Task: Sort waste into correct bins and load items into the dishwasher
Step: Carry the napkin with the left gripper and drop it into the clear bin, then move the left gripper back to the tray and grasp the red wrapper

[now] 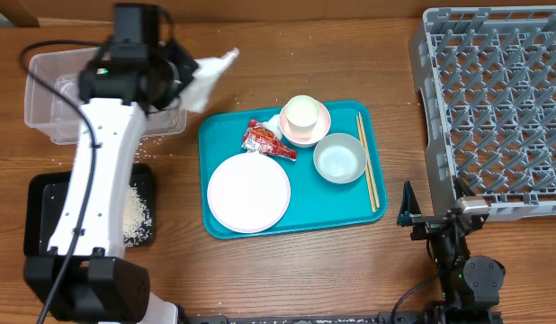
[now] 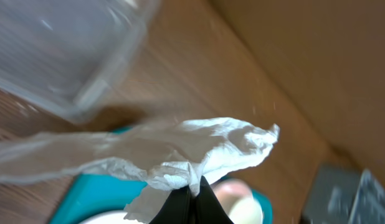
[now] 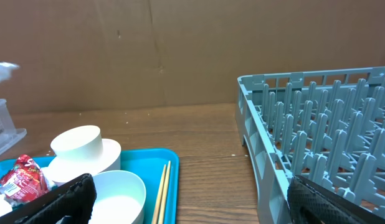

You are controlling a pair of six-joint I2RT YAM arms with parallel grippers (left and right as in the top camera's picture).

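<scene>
Beside the tub (image 1: 44,90), apparently airborne, left gripper (image 2: 192,196) pinches napkin (image 2: 199,146); right gripper (image 1: 438,214) gapes.

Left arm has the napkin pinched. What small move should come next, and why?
Probably shift the left fingers leftward over the clear plastic rectangular tub, ready to release. The crumpled white paper napkin they pinch hangs past the tub's right edge, not yet over its opening.

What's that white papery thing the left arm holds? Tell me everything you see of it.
It is a white paper napkin, thin and crumpled, with wrinkled folds and one pointed corner. The shut left jaws pinch it at one spot, so it hangs in the air. From above, it is by the right end of the clear tub, near a corner of the teal tray. Nothing else seems to touch it.
</scene>
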